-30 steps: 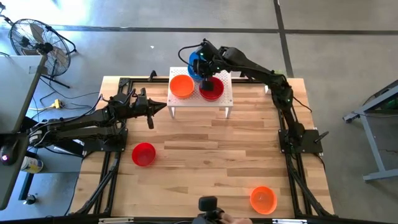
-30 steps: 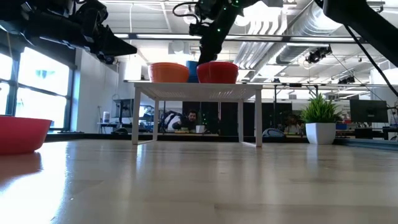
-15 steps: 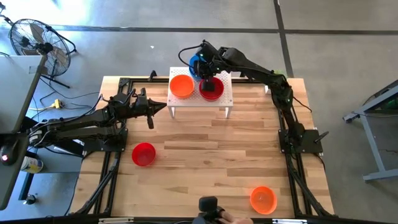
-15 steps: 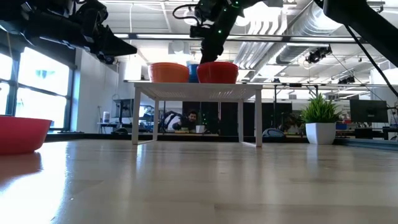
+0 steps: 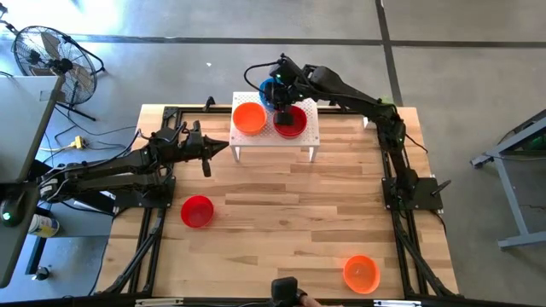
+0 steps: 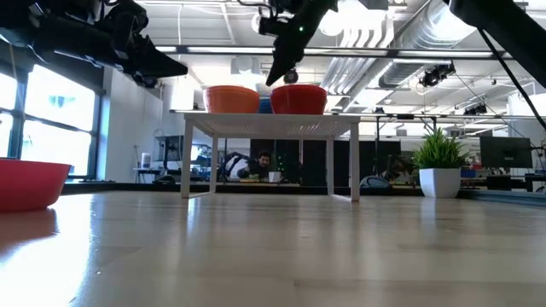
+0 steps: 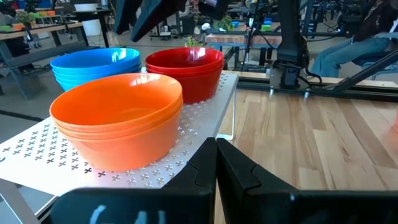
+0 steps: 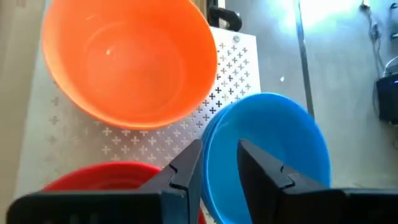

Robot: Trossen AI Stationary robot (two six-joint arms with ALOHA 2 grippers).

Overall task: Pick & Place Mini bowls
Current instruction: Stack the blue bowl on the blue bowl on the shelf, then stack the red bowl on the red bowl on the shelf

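A white perforated stand [image 5: 307,132] at the table's far edge carries three stacks of mini bowls: orange [image 5: 249,118], red [image 5: 292,124] and blue [image 5: 270,85]. Another red bowl [image 5: 197,211] rests on the table near the left side, and an orange one [image 5: 360,273] sits by the near right corner. My right gripper [image 8: 219,163] is open and hovers above the stand, over the near rim of the blue stack [image 8: 267,149] and beside the red stack [image 6: 299,98], touching neither. My left gripper [image 7: 216,163] is shut and empty, held just left of the stand.
A small green plant in a white pot [image 6: 441,166] stands behind the table's right side. A floor fan [image 5: 51,53] is off the far left corner. A person [image 6: 264,162] sits in the room beyond. Bare wood lies between the stand and the two loose bowls.
My right gripper has opened and now hangs over the rim of the blue stack. The top blue bowl has gone down into its stack; the other bowls on the stand have stayed in place.
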